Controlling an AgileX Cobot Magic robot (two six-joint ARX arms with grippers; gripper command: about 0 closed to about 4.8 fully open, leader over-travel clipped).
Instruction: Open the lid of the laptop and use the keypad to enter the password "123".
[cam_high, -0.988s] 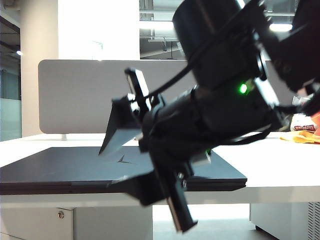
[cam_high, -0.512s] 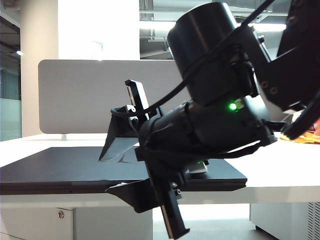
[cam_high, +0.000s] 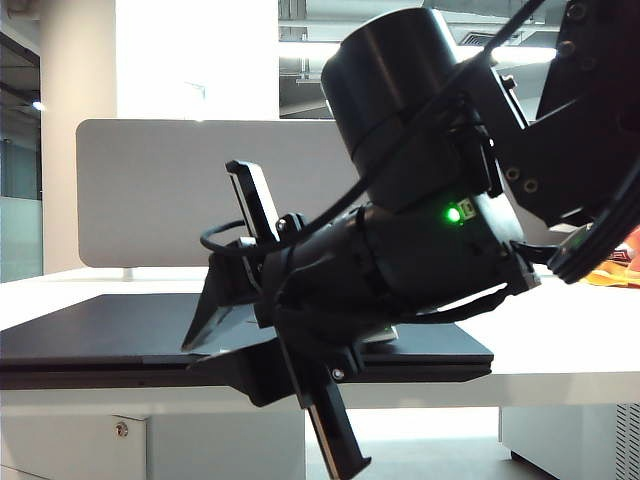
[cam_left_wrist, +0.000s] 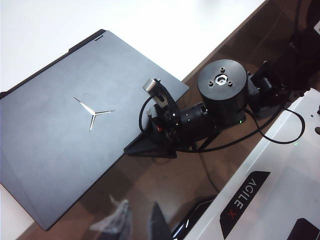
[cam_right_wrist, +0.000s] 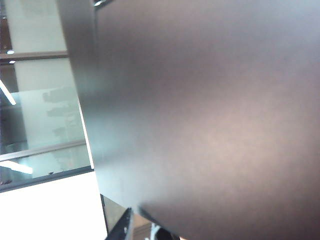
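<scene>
While the laptop (cam_high: 100, 335) lies flat on the white desk (cam_high: 560, 340), its lid (cam_left_wrist: 75, 125) is fully down, silver Y emblem (cam_left_wrist: 92, 112) facing up, so no keypad showing. The right gripper (cam_high: 205, 355) is at the laptop's near edge, roughly 6 o'clock on it from the exterior cam. One finger lies over the lid and the other sits lower along the front edge. Can't tell if it's actually pinching the lid or just straddling it. Its wrist cam is basically all dark lid (cam_right_wrist: 210, 125). The left gripper (cam_left_wrist: 137, 222) hangs high, clear of the laptop, tips too blurry to say if they're apart or together. A grey divider board (cam_high: 150, 190) stands at 12 o'clock behind the laptop, with some yellow stuff (cam_high: 605, 270) at 3 o'clock.
</scene>
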